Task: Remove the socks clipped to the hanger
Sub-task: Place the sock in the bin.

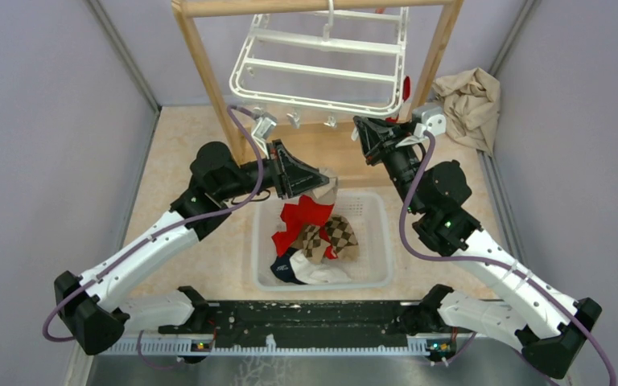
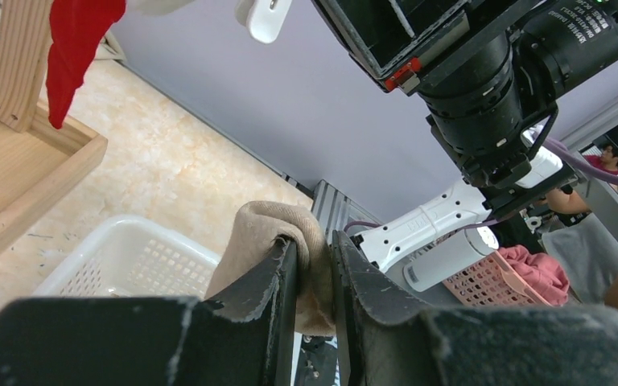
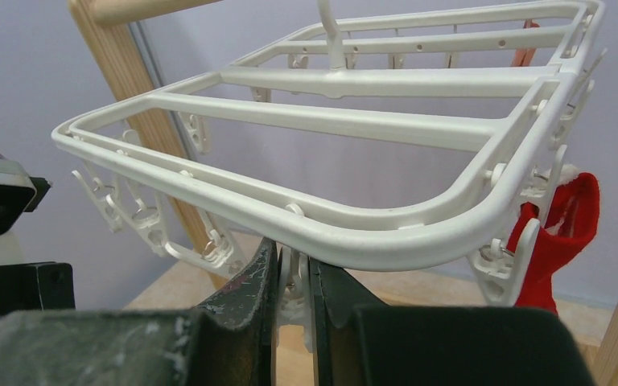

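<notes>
The white hanger (image 1: 322,60) hangs from the wooden frame (image 1: 201,72); it also shows close up in the right wrist view (image 3: 346,129). A red sock (image 3: 559,241) stays clipped at its right end, and it shows in the top view (image 1: 406,87). My left gripper (image 2: 315,273) is shut on a tan sock (image 2: 278,233) above the far edge of the white basket (image 1: 386,241); in the top view the gripper (image 1: 326,181) holds it at the middle of the basket's back edge. My right gripper (image 3: 292,277) is shut on a white clip (image 3: 294,293) under the hanger's front rail.
The basket holds several socks: red (image 1: 302,217), checked tan (image 1: 330,235), navy and white (image 1: 302,269). A crumpled beige cloth (image 1: 471,100) lies at the back right. The wooden frame's posts and base stand right behind both grippers. Grey walls close in both sides.
</notes>
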Controlling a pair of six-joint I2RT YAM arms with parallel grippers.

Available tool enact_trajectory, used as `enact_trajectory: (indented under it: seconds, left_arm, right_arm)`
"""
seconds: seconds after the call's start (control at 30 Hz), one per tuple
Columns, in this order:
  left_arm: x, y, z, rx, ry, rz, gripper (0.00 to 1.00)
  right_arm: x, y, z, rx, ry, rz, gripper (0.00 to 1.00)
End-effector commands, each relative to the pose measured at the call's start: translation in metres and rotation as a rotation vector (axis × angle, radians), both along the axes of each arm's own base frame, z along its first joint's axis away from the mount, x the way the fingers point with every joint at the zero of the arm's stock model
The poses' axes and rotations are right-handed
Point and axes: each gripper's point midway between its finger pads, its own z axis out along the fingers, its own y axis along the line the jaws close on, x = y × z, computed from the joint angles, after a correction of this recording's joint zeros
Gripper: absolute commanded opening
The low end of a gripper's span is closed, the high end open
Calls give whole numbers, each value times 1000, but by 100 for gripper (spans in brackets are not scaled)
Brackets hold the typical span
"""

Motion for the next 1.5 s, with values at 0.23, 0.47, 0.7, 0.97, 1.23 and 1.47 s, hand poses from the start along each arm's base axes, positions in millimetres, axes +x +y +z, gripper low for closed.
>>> enact_trajectory:
  seconds: [0.23, 0.47, 0.7, 0.97, 1.23, 1.47]
  left_arm:
    - [-9, 11, 4, -11, -13, 9, 28]
    - [-12, 13, -8, 7, 12, 6, 29]
    - [-20, 18, -26, 26, 53, -4, 28]
    - [-34, 28, -46, 54, 101, -18, 30]
    - [-35, 30, -89, 114, 176, -14, 33]
    - [-32, 29, -140, 208, 264, 1, 39]
  right_arm:
    - [-6, -7, 16, 54, -22, 6, 2]
    - [-11, -1, -2, 22, 7, 45, 45]
    - [-17, -6, -20, 16, 46, 49, 68]
    - [-25, -7, -52, -25, 114, 78, 81]
    - [-35, -25, -80, -31, 177, 44, 83]
    - [-39, -43, -109, -33, 242, -14, 84]
